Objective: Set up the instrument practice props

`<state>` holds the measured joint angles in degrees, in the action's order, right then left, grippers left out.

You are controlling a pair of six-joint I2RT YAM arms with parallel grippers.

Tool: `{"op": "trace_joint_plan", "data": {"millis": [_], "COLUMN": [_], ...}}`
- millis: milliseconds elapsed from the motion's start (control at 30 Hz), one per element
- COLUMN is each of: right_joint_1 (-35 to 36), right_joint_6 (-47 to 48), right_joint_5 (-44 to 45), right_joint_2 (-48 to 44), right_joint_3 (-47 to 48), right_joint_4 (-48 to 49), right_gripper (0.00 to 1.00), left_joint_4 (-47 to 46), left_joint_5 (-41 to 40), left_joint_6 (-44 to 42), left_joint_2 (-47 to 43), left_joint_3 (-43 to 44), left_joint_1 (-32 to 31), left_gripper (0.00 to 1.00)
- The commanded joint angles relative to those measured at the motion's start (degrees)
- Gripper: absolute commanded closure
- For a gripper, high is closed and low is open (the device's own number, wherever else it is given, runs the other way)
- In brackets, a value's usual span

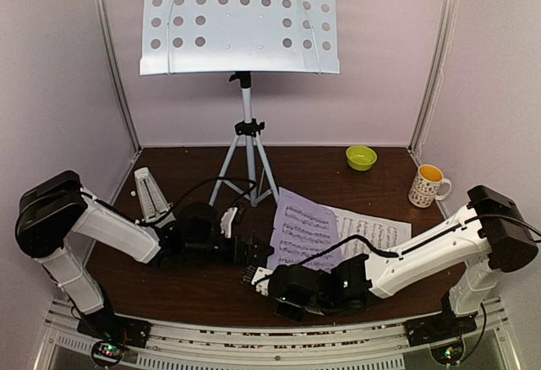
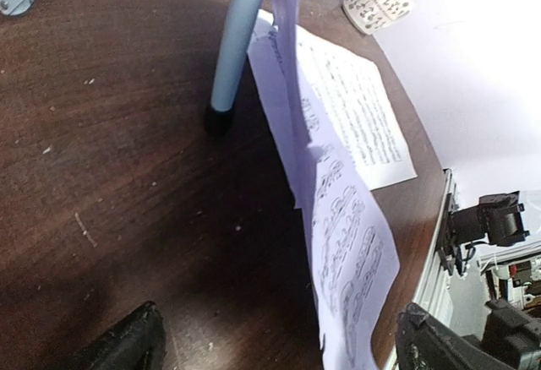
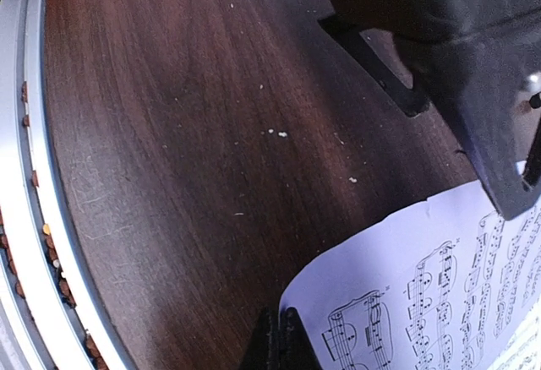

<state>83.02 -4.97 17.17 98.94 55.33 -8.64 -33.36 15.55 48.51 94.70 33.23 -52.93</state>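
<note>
The pale perforated music stand (image 1: pixel 241 19) stands on its silver tripod (image 1: pixel 246 163) at the back. The white pyramid metronome (image 1: pixel 149 193) stands at the left behind my left arm. One sheet-music page (image 1: pixel 298 229) is lifted and curled off the table; my right gripper (image 1: pixel 261 277) is shut on its near corner, as the right wrist view shows (image 3: pixel 280 342). The second page (image 1: pixel 374 235) lies flat to its right. My left gripper (image 1: pixel 243 250) is open at the lifted page (image 2: pixel 348 247), which rises between its jaws in the left wrist view (image 2: pixel 279 340).
A yellow-green bowl (image 1: pixel 361 157) sits at the back right and a patterned mug (image 1: pixel 428 186) by the right wall. A tripod leg (image 2: pixel 236 45) stands just ahead of my left gripper. A metal rail (image 3: pixel 21 176) runs along the table's near edge.
</note>
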Motion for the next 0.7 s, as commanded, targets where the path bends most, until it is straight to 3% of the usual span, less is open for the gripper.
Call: {"op": "trace_joint_plan", "data": {"millis": [0, 300, 433, 600, 667], "right_joint_1": [0.5, 2.0, 2.6, 2.8, 2.9], "right_joint_6": [0.6, 2.0, 2.9, 2.5, 2.0], "right_joint_5": [-1.8, -1.6, -1.9, -1.2, -1.2], "right_joint_2": [-1.5, -2.6, -3.0, -4.0, -5.4], "right_joint_3": [-1.0, -2.7, -2.5, -2.6, -3.1], "right_joint_4": [3.2, 3.3, 3.1, 1.9, 1.6], "right_gripper": [1.00, 1.00, 1.00, 1.00, 0.88], "left_joint_4": [1.3, 12.0, 13.9, 15.7, 15.4], "left_joint_5": [2.2, 5.7, 8.3, 8.4, 7.8], "left_joint_6": [0.3, -2.4, -3.8, -5.7, -7.0], "left_joint_2": [1.5, 8.8, 12.0, 12.0, 10.4], "left_joint_3": [5.7, 16.8, 20.5, 22.2, 21.3], "left_joint_1": [0.1, 0.3, 0.3, 0.3, 0.2], "left_gripper": [0.04, 0.20, 0.42, 0.79, 0.94]}}
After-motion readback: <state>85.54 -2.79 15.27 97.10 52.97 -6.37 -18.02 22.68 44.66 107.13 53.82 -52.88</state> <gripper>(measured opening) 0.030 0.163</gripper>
